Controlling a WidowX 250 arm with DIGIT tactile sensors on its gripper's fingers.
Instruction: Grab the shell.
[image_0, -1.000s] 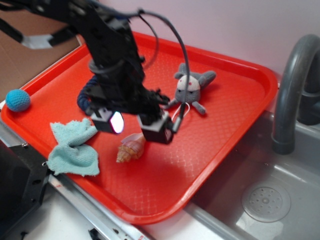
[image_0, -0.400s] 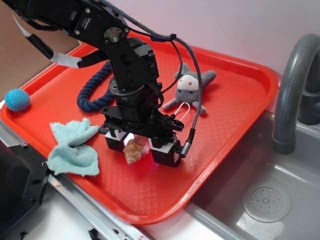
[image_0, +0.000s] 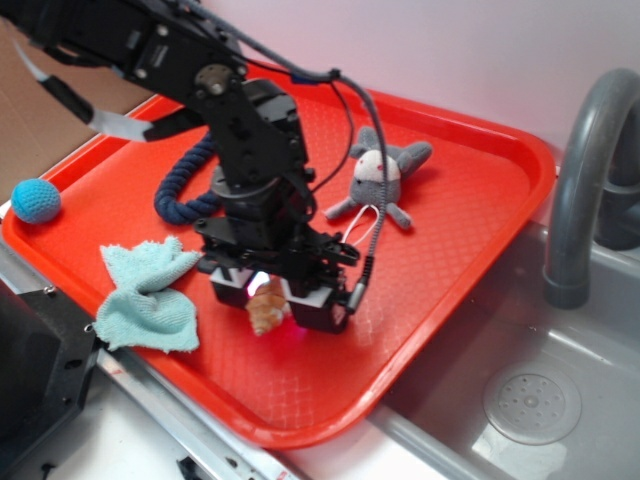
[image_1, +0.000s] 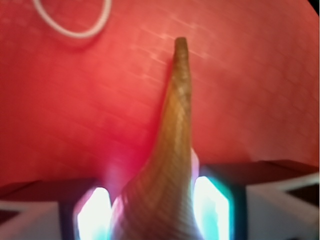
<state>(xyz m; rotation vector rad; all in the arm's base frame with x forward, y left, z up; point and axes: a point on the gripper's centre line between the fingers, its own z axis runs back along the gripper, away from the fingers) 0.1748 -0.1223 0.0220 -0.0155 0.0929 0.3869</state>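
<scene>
Gripper (image_0: 268, 300) is sitting low near the tray's (image_0: 300, 410) front edge, clamping the shell (image_0: 266, 306) btwn both fingers (image_0: 322, 308), w/ the tip pointing out along the red surface in the wrist view. Teal cloth (image_0: 145, 293) is lying just beside it toward the front-left edge; farther back, blue rope (image_0: 185, 185) and grey plush (image_0: 380, 175) are resting mid-tray, blue ball (image_0: 35, 200) at the left edge.

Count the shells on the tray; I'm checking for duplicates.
1. The shell sits between the gripper fingers near the tray's front edge. The arm could hide another.
</scene>
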